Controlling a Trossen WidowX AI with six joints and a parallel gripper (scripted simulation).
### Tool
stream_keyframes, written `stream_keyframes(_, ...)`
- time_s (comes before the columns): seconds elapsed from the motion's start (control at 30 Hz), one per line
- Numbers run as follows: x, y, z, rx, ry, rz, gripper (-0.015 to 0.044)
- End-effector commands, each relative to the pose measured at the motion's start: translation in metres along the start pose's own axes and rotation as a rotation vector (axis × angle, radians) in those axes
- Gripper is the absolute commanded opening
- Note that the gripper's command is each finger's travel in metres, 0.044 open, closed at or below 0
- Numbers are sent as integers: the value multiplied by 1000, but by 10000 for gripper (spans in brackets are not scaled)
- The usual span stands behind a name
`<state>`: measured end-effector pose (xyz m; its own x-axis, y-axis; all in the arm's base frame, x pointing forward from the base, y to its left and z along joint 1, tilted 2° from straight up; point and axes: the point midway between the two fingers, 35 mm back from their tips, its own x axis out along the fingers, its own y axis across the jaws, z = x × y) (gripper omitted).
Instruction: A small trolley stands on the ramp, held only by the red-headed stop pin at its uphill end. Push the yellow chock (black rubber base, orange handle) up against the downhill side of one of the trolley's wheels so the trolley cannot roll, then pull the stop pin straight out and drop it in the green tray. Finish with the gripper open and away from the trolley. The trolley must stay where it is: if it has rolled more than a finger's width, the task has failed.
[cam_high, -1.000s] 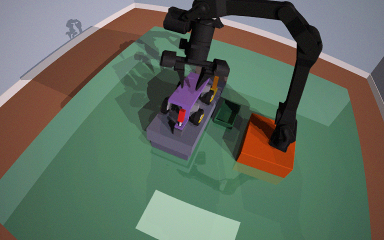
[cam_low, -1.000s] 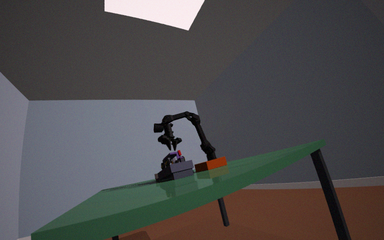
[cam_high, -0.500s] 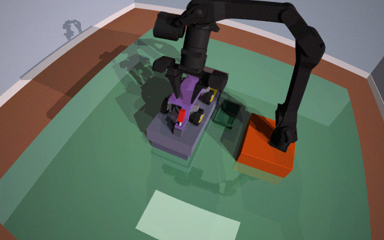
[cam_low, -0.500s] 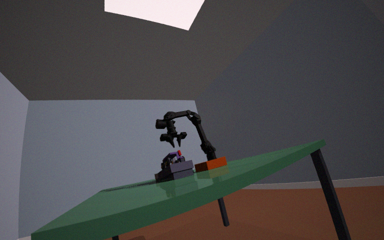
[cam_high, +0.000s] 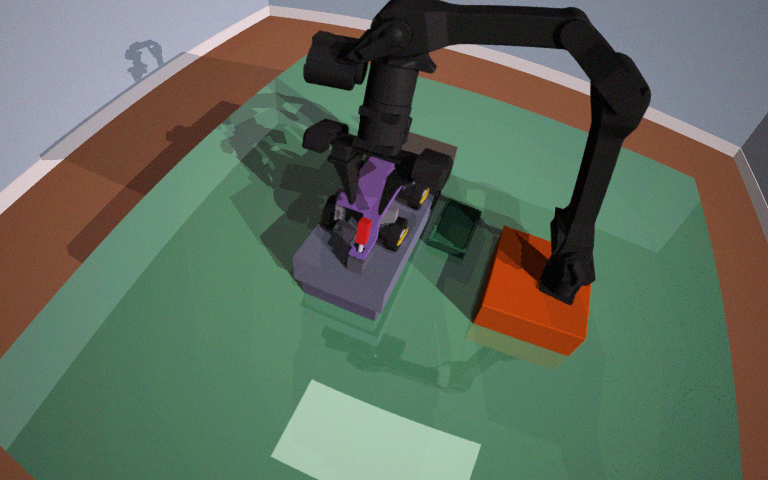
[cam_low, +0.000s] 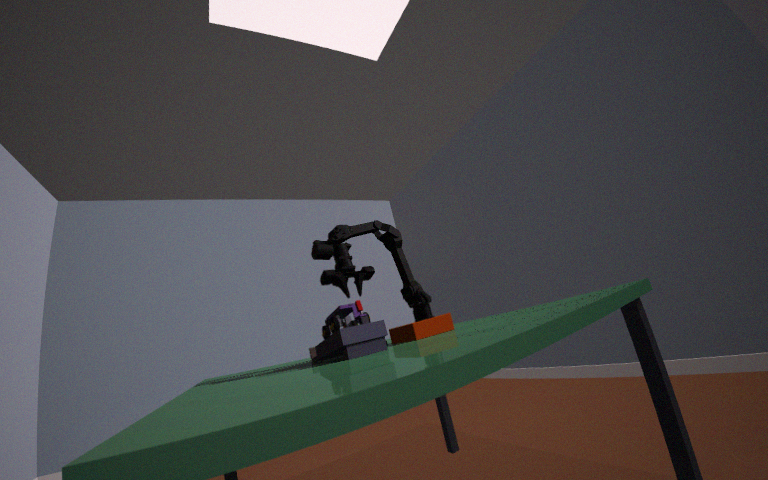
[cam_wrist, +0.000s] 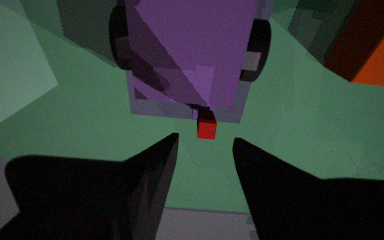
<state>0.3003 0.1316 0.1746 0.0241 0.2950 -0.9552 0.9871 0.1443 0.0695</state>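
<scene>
The purple trolley (cam_high: 377, 172) (cam_wrist: 190, 30) stands on the grey ramp (cam_high: 370, 288) (cam_low: 365, 332). The red-headed stop pin (cam_high: 364, 230) (cam_low: 358, 305) (cam_wrist: 206, 130) stands upright in its holder at the trolley's uphill end. My gripper (cam_high: 368, 206) (cam_low: 353, 295) (cam_wrist: 206, 141) is partly open and empty, pointing down above the trolley's uphill end. In the wrist view the pin's head lies between the two fingertips in line of sight, but below them, with a gap on each side. The green tray (cam_high: 444, 247) sits beside the ramp. The yellow chock is not visible; my gripper covers the ramp's downhill part in the top view.
The arm stands on an orange block (cam_high: 526, 271) (cam_low: 433, 327) (cam_wrist: 375, 65), with the tray between it and the ramp. All stand on the green table (cam_high: 226, 362) (cam_low: 254, 396). The trolley's black wheels stick out on both sides below my gripper.
</scene>
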Motion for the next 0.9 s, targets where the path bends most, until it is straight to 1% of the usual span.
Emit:
stream_keyframes(0.0,8,-1,0,6,3,-7,190)
stream_keyframes(0.87,36,-1,-1,6,4,-7,190)
